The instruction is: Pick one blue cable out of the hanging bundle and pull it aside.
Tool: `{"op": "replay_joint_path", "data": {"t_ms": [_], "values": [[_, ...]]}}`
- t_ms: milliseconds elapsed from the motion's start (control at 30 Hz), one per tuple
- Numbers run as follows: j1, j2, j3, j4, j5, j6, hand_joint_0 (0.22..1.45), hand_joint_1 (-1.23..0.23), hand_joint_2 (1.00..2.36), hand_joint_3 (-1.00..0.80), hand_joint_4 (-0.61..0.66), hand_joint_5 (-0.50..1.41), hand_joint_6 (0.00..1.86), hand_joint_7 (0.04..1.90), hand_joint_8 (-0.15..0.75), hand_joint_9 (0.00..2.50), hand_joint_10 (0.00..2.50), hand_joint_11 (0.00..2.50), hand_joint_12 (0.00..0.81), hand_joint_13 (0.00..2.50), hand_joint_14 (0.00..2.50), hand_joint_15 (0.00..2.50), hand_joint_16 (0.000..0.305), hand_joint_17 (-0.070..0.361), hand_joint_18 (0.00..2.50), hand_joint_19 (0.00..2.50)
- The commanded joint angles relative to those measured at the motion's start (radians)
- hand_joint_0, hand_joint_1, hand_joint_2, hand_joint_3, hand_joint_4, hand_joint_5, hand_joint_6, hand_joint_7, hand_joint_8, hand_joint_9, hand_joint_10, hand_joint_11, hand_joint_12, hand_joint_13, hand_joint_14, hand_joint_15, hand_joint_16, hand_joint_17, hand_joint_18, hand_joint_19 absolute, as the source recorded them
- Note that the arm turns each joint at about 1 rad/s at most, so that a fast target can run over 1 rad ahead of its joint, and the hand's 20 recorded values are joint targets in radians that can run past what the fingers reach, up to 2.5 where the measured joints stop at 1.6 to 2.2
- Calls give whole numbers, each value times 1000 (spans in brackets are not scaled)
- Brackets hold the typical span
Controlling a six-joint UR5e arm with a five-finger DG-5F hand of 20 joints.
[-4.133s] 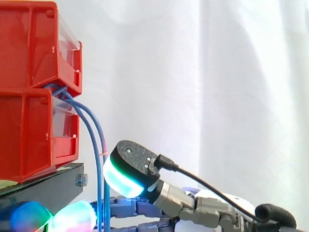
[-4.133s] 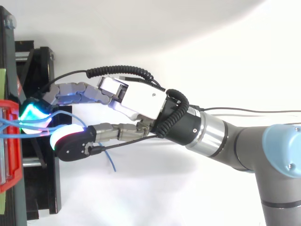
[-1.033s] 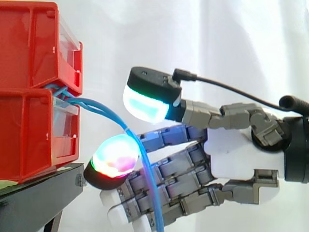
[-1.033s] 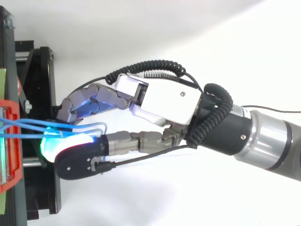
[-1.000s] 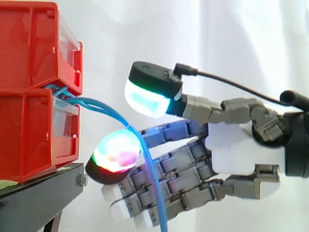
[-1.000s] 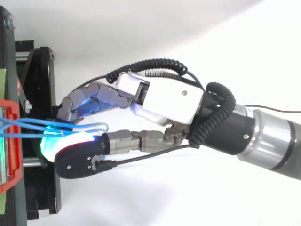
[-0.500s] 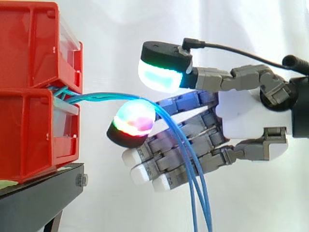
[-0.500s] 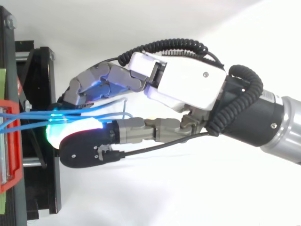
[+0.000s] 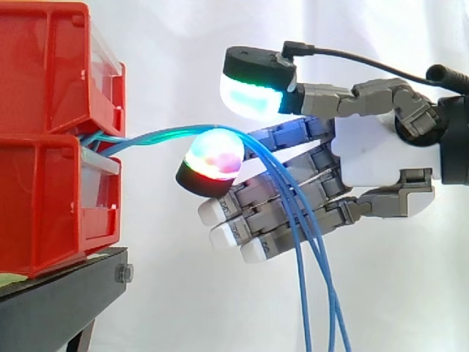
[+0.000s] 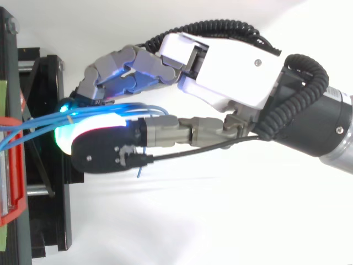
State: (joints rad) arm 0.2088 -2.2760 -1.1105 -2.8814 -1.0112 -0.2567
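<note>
Side view: from beside the work, a white curtain closes off the whole back of the scene, hanging in soft folds.
Surface: a black stand at the left; seen from above, it stands on plain white ground.
Bins: two red bins, one stacked on the other on the stand, fronts facing the arm.
Cables: the blue cables come out between the two bins, arch away from them over the fingers, then drop straight down. I count three strands hanging below the hand.
Hand: one hand, reaching in from the right, palm facing sideways and fingers towards the bins.
Fingers: only lightly bent and pointing at the bins, with the cables draped across their upper side. The thumb, glowing cyan and green, sits above the strands with a gap, so nothing looks clamped.
Pads: one fingertip glows red, green and blue just under the arch; the lower ones are white.
</note>
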Motion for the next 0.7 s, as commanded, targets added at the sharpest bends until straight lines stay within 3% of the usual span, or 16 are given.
{"op": "replay_joint_path", "data": {"t_ms": [0,100,300,467,567,667], "values": [[-5,0,3,4,-1,-10,578,-413,1017,-266,125,-141,875,775,290,752,14,395,338,630,16,385,55,123,475,409],[-6,0,6,8,-3,-16,577,-405,1017,-231,124,-138,868,783,294,753,14,392,343,629,16,389,55,123,472,408],[-9,0,6,13,-4,-19,581,-633,1011,-58,170,-151,909,789,334,818,19,564,395,680,14,373,65,147,575,347],[-11,1,6,13,-4,-18,602,-721,1013,-12,88,-158,950,777,324,818,19,646,381,677,15,398,63,141,579,355],[-9,1,6,13,-4,-19,621,-753,1012,-94,102,-167,971,729,300,767,18,647,368,668,16,412,60,136,568,361],[-11,1,8,13,-6,-18,544,-710,1009,-379,131,-170,971,712,284,760,22,654,347,654,19,425,56,126,537,391]]}}
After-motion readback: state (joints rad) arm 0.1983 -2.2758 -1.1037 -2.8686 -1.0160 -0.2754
